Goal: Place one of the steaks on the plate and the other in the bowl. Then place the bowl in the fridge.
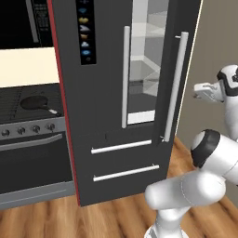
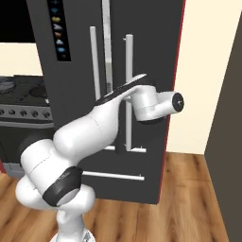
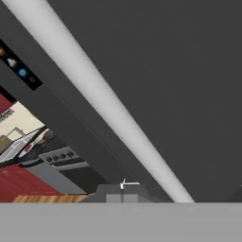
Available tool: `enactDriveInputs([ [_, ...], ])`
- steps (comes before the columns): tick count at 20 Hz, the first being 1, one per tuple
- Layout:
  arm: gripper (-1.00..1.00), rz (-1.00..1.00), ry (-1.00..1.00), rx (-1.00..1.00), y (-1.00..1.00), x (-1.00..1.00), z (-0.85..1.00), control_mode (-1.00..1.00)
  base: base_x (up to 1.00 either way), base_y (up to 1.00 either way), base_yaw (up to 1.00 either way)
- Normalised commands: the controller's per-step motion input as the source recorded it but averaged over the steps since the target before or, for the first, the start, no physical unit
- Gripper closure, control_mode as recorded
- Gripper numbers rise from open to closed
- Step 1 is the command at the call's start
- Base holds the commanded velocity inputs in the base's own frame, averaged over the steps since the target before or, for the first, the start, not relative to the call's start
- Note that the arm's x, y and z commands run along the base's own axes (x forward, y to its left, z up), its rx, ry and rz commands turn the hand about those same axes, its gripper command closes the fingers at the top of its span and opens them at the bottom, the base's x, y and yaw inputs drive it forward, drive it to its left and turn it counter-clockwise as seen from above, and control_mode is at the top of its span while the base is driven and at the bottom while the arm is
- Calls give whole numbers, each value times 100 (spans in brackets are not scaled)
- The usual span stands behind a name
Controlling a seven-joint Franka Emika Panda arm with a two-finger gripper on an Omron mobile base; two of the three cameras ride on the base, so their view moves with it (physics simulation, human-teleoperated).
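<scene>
Currently we are listing 1 fridge [image 1: 116, 116], its right door standing ajar so the glass shelves [image 1: 144, 60] show through the gap. Our gripper [image 1: 201, 90] is sitting with jaws together, holding nothing we can make out, beside the door's edge, presumably to swing it. Alongside we are noting 4 bar handles [image 1: 126, 76], 1 stove [image 1: 30, 121], and 1 pan [image 1: 33, 103].

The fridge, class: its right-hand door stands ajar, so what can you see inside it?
Through the gap in the fridge, pale glass shelves show, apparently bare. The doors cover the rest of the inside.
</scene>
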Motion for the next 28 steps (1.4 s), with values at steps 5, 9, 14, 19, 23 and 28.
enactDriveInputs([
  [5, -100, -2, 0, -2, 25, -55, 1, -100, 0, 0, 0],
  [9, -100, -4, 0, -9, 61, -18, 11, -100, 0, 0, 0],
  [14, -100, -3, 0, -19, 89, -9, 22, -100, 0, 0, 0],
  [19, -100, -12, 6, -34, 98, -6, 14, -100, 0, 0, 0],
  [23, -100, -11, 6, -61, 100, -3, -32, -100, 0, 0, 0],
  [28, -100, -7, 9, -67, 100, 0, -35, -100, 0, 0, 0],
])
